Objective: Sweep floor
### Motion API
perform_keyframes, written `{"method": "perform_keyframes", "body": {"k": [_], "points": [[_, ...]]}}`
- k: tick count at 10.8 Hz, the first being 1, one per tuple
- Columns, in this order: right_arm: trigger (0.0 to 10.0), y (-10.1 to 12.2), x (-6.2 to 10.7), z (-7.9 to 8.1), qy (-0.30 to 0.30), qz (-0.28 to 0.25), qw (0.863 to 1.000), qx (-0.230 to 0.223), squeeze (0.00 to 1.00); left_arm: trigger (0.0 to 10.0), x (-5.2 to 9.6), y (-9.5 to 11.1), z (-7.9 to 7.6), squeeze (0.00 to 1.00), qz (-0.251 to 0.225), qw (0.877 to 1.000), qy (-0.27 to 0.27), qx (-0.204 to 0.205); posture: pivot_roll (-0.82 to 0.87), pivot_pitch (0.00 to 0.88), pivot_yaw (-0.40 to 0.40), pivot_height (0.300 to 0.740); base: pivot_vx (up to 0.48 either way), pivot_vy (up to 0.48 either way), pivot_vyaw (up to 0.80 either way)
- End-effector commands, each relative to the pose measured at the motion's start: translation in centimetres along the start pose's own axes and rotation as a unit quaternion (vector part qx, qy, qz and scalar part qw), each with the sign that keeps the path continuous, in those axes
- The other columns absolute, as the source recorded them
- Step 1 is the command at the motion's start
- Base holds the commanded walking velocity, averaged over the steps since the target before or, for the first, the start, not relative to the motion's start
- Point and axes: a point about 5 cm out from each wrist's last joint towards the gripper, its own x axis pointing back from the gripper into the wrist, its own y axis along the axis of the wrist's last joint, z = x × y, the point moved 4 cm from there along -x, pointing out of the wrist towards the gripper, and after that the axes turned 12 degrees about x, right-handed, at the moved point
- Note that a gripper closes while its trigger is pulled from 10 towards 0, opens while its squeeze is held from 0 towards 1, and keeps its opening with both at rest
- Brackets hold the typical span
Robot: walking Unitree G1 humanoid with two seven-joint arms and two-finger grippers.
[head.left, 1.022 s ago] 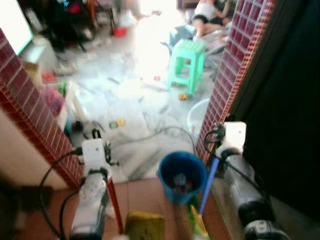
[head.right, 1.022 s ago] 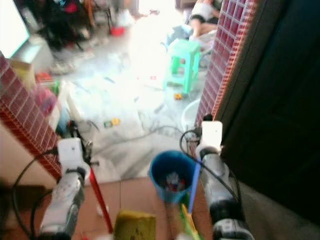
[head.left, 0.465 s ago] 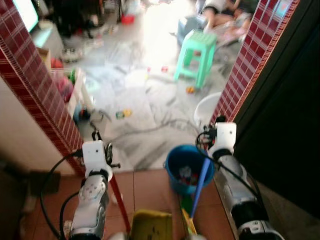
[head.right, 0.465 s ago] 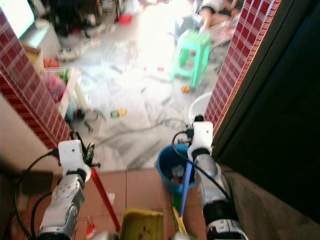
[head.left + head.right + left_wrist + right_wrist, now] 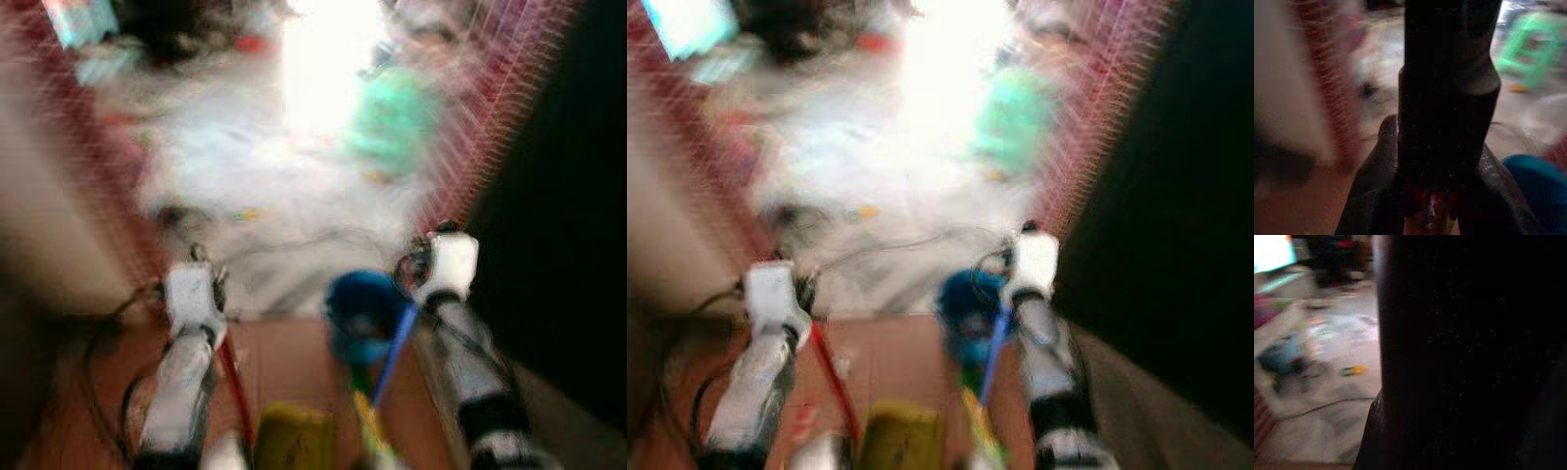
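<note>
No legible text or labels amid the blur.

blue bucket [image 5: 364,315], mint-green stool [image 5: 395,119], red handle [image 5: 233,382], yellow dustpan [image 5: 292,439], terracotta tiles [image 5: 289,357].

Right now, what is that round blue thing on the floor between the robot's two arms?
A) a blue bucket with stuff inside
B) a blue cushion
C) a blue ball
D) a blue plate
A: the blue bucket stands open-topped on the reddish tile floor between the arms, just ahead of the blue handle running down from the right arm, with blurred contents inside.
</note>
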Motion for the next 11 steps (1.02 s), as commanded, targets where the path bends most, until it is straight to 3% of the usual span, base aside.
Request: {"method": "perform_keyframes", "body": {"k": [1, 4, 6, 7, 8, 9, 10, 11], "points": [[10.0, -0.9, 0.5, 0.8, 0.008, 0.016, 1.0, -0.011, 0.0, 10.0, 0.0, 0.0, 0.0, 0.0, 0.002, 1.0, 0.002, -0.001, -0.05, 0.0, 0.018, 0.74, -0.319, 0.0, 0.0], [10.0, -0.8, 0.4, 0.7, 0.007, 0.011, 1.0, -0.01, 0.0, 10.0, -0.1, 0.4, 0.3, 0.0, -0.006, 1.0, 0.005, -0.005, -0.05, 0.0, 0.02, 0.74, -0.101, 0.0, 0.0], [10.0, -0.3, 0.2, 0.8, 0.009, 0.002, 1.0, -0.011, 0.0, 10.0, -0.3, 4.1, 0.7, 0.0, -0.094, 0.995, 0.019, -0.04, -0.04, 0.0, 0.021, 0.74, 0.0, 0.0, 0.0], [10.0, 0.2, 0.1, 0.9, 0.015, -0.008, 1.0, -0.012, 0.0, 10.0, -0.2, 8.0, 2.1, 0.0, -0.173, 0.979, 0.075, -0.071, -0.02, 0.0, 0.015, 0.74, 0.0, 0.0, 0.0], [10.0, 0.5, 0.1, 1.0, 0.02, -0.014, 1.0, -0.012, 0.0, 10.0, 0.5, 10.1, 3.1, 0.0, -0.216, 0.966, 0.114, -0.084, 0.0, 0.0, 0.007, 0.74, 0.0, 0.0, 0.0], [10.0, 0.9, 0.2, 1.3, 0.025, -0.022, 0.999, -0.013, 0.0, 10.0, 1.2, 10.7, 3.6, 0.0, -0.236, 0.958, 0.132, -0.094, 0.0, 0.0, 0.002, 0.74, 0.0, 0.0, 0.0], [10.0, 0.9, 0.4, 1.5, 0.028, -0.025, 0.999, -0.016, 0.0, 10.0, 1.5, 9.7, 4.2, 0.0, -0.219, 0.961, 0.146, -0.085, 0.0, 0.0, -0.002, 0.74, 0.0, 0.0, 0.0], [10.0, 1.0, 0.5, 1.8, 0.036, -0.028, 0.999, -0.019, 0.0, 10.0, 1.7, 7.7, 4.7, 0.0, -0.168, 0.972, 0.15, -0.071, 0.0, 0.0, -0.002, 0.74, 0.0, 0.0, 0.0]]}}
